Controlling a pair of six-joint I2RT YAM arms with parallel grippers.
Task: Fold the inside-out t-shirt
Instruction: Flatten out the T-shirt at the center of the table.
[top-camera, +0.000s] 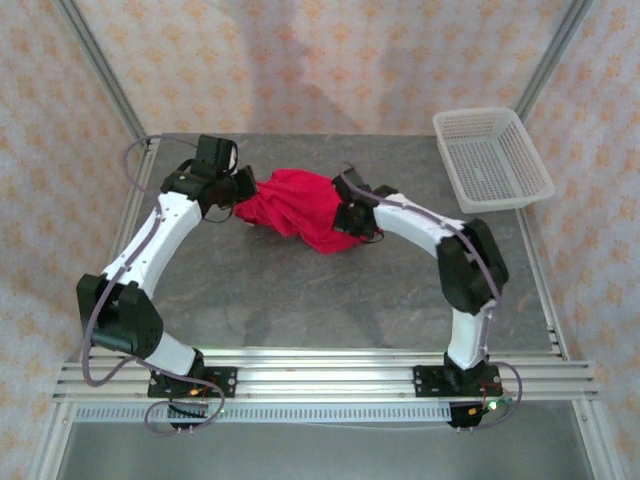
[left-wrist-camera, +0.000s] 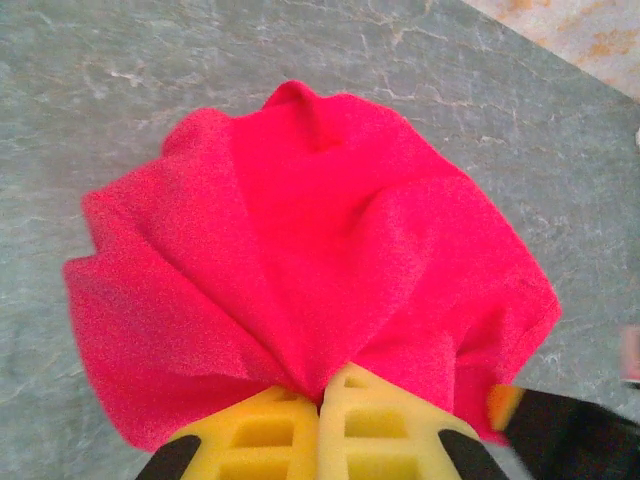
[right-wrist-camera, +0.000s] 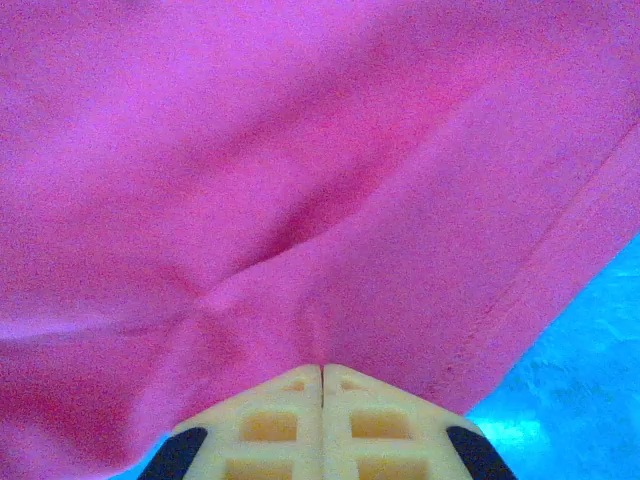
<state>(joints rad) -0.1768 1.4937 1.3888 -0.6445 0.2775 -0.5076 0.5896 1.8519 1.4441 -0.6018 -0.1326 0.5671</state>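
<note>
Patterned curtain walls enclosed a grey marbled desk (top-camera: 300, 300). Toward its far left part, the left claw (left-wrist-camera: 322, 392) was pressed together on the left end of the bunched red t-shirt (top-camera: 298, 205). The right claw (right-wrist-camera: 322, 370) pinched the shirt's right side. A white mesh basket (top-camera: 490, 160) sat at the far right corner.

Plain crimson-red t-shirt (top-camera: 300, 208). My fingers (left-wrist-camera: 262, 432) are yellow. Grey table (top-camera: 300, 300) with pale marbled veins. White mesh basket (top-camera: 490, 160). Pale pink walls (top-camera: 300, 60), orange floral print. My arms (top-camera: 160, 225) are white with black joints.
</note>
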